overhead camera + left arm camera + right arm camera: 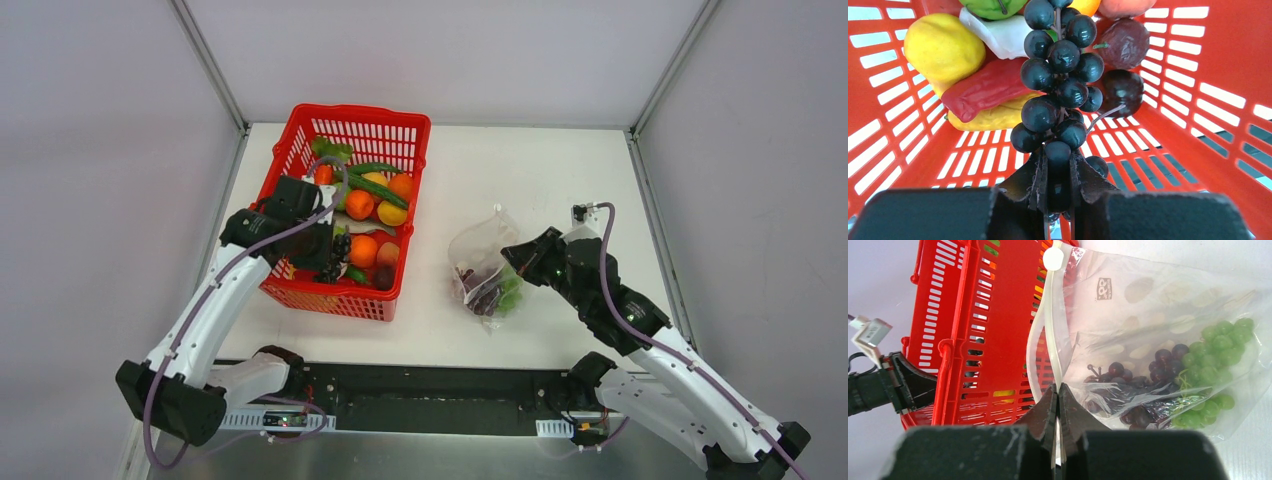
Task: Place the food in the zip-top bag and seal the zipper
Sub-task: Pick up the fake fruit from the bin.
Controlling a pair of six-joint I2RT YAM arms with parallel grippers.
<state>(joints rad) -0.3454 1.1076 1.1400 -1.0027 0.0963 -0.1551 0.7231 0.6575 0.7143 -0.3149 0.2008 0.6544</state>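
Note:
My left gripper [1058, 172] is shut on a bunch of dark purple grapes [1060, 75] and holds it inside the red basket [1218, 65]. In the top view this gripper [337, 250] is over the basket's near part. More food lies in the basket: a yellow lemon [943, 47], white garlic [998, 35], orange balls [360, 205] and green pieces [375, 180]. My right gripper [1058, 390] is shut on the zipper strip [1050, 320] at the mouth of the clear dotted bag [1148, 305]. The bag [480, 250] holds purple grapes [1143, 375] and green grapes [1218, 355].
The red basket [300, 135] stands left of the bag on the white table [530, 170]. A red pepper [988, 87] and two dark round fruits [1123, 90] lie near the held grapes. Grey walls close the table at the back and sides.

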